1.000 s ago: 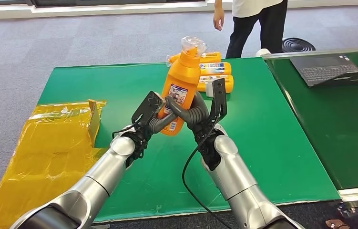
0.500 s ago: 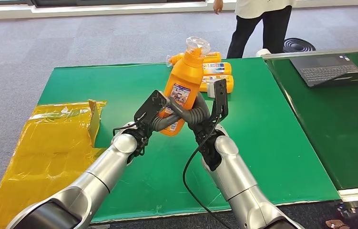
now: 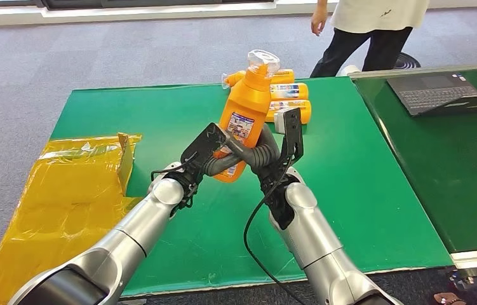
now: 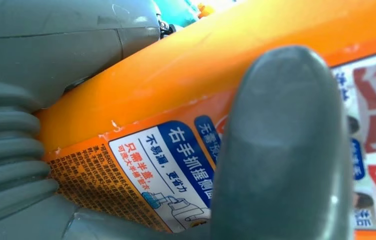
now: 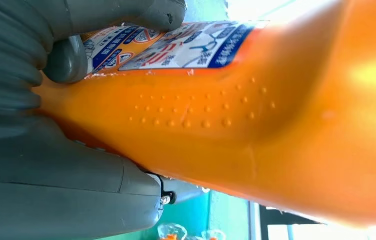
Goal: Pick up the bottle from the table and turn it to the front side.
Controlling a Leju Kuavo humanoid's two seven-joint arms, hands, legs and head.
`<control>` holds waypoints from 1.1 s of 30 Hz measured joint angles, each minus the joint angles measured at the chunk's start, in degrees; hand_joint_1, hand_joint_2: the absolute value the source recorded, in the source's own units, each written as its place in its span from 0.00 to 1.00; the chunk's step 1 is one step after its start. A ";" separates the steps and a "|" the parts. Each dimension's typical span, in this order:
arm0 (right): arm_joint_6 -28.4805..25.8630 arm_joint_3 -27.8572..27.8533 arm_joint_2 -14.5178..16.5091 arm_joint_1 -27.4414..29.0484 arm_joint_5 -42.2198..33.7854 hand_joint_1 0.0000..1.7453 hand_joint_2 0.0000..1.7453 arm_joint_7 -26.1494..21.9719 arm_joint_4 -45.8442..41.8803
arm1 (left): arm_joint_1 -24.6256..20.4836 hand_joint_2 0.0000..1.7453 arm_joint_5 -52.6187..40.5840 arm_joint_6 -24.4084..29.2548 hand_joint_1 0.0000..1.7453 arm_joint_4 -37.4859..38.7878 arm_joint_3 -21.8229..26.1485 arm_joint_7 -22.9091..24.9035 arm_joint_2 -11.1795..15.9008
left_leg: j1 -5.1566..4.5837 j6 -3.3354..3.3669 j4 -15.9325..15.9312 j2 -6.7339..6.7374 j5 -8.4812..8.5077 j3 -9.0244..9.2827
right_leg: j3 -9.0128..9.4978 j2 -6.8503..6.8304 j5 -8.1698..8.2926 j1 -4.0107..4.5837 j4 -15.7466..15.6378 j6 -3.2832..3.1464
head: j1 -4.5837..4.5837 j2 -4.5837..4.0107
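1. Green matting covers the desk [image 3: 350,190], which stands on grey carpet, and both robot hands meet above its middle.
2. Left robot hand [image 3: 213,159] grips the lower body of the orange bottle [image 3: 243,121]; in the left wrist view a thick grey thumb [image 4: 281,150] presses across the label [image 4: 175,170].
3. Right robot hand [image 3: 258,152] grips the same bottle from the other side, its grey fingers [image 5: 125,12] curled over the label edge in the right wrist view.
4. Held clear of the desk, the bottle stands nearly upright, leaning slightly right, with a clear wrapped cap [image 3: 262,61] on top, a blue, white and red label facing the camera, and small raised dots on its side [image 5: 201,107].
5. Compared with a second ago, the bottle leans slightly more to the right and the left arm has shifted a little to the right; both grips are unchanged.
6. More orange bottles [image 3: 286,95] lie on their sides just behind the held one, near the far edge.
7. Yellow plastic sheeting [image 3: 64,197] lies over the desk's left corner and the floor.
8. To the right, a second green desk carries a dark laptop [image 3: 439,89].
9. Beyond the far edge a person [image 3: 375,25] in dark trousers has stepped rightward since the earlier frame.
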 joint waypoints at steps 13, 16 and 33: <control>-0.02 -0.22 0.02 0.27 0.41 0.09 1.00 -0.14 -0.38 | 0.00 1.00 -0.39 0.00 1.00 -0.04 0.00 0.00 -0.20 | 0.00 0.00 0.00 0.00 0.00 0.00 | 0.00 0.00 0.00 0.00 0.00 0.00 | 0.00 0.00; -0.02 -0.22 0.02 0.27 0.41 0.09 1.00 -0.13 -0.38 | 0.00 1.00 -0.40 0.00 1.00 -0.03 0.00 0.00 -0.23 | 0.00 0.00 0.00 0.00 0.00 0.00 | 0.00 0.00 0.00 0.00 0.00 0.00 | 0.00 0.00; -0.02 -0.23 0.02 0.27 0.43 0.09 1.00 -0.13 -0.38 | 0.00 1.00 -0.44 0.00 1.00 -0.02 0.00 0.00 -0.24 | 0.00 0.00 0.00 0.00 0.00 0.00 | 0.00 0.00 0.00 0.00 0.00 0.00 | 0.00 0.00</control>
